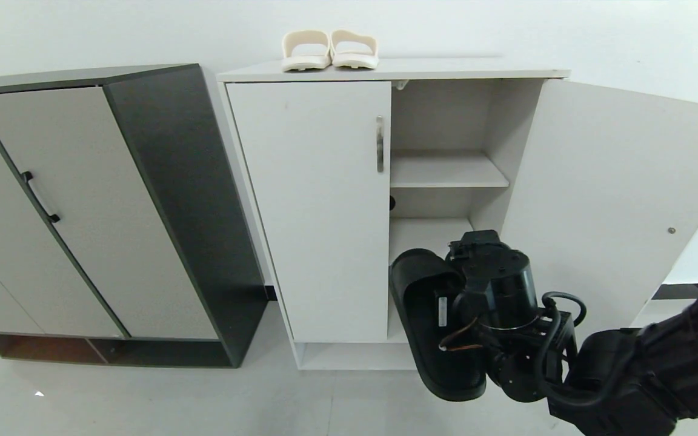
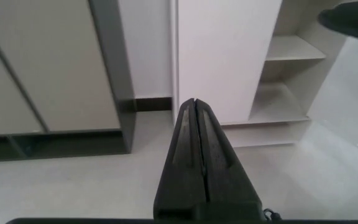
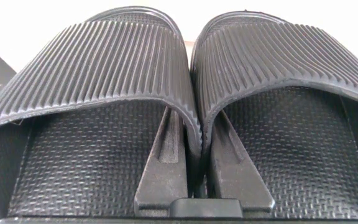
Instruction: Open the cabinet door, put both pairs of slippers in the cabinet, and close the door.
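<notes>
Slippers [image 1: 440, 327], black, sit pinched by right gripper [image 3: 193, 115], held low before open cabinet [image 1: 309, 212]; left gripper [image 2: 195, 103] closed.

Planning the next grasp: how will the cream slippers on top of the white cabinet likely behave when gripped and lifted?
The cream slippers look like thick moulded foam, so probably light and stiff. Their flat soles sit level on the cabinet top; tipping or rolling seems unlikely. A push would likely slide them.
</notes>
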Available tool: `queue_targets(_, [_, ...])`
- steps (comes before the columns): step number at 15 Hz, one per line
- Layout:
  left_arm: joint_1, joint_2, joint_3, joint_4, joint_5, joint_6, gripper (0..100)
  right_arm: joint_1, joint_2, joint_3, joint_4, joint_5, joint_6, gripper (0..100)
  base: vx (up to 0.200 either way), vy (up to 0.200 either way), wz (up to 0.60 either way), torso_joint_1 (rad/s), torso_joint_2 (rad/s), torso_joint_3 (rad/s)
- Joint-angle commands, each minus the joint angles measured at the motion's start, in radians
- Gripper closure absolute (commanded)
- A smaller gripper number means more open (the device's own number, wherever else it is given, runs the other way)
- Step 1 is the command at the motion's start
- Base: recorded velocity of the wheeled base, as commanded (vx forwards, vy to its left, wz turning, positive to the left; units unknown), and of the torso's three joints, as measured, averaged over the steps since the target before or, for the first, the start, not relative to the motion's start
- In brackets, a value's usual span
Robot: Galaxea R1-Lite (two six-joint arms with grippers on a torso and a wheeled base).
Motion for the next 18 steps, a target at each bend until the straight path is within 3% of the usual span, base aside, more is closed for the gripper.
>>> queue_targets(1, [0.002, 0.003, 0.000, 0.000, 0.000, 0.001, 100, -0.004, 0.050, -0.014, -0.008, -0.008, 0.000, 100, 0.000, -0.200, 0.00, 0.007, 0.00, 0.012])
queue_targets(4, [0.000, 0.003, 0.000, 0.000, 0.000, 0.001, 100, -0.004, 0.084, -0.017, -0.018, -0.008, 0.000, 100, 0.000, -0.200, 0.00, 0.010, 0.00, 0.002])
queue_targets(9, [0.002, 0.003, 0.000, 0.000, 0.000, 0.001, 100, -0.008, 0.181, -0.116, -0.038, -0.008, -0.003, 100, 0.000, 0.000, 0.00, 0.000, 0.00, 0.000])
queue_targets(18, [0.002, 0.003, 0.000, 0.000, 0.000, 0.001, 100, -0.008, 0.331, -0.163, -0.163, -0.003, -0.006, 100, 0.000, 0.000, 0.00, 0.000, 0.00, -0.014])
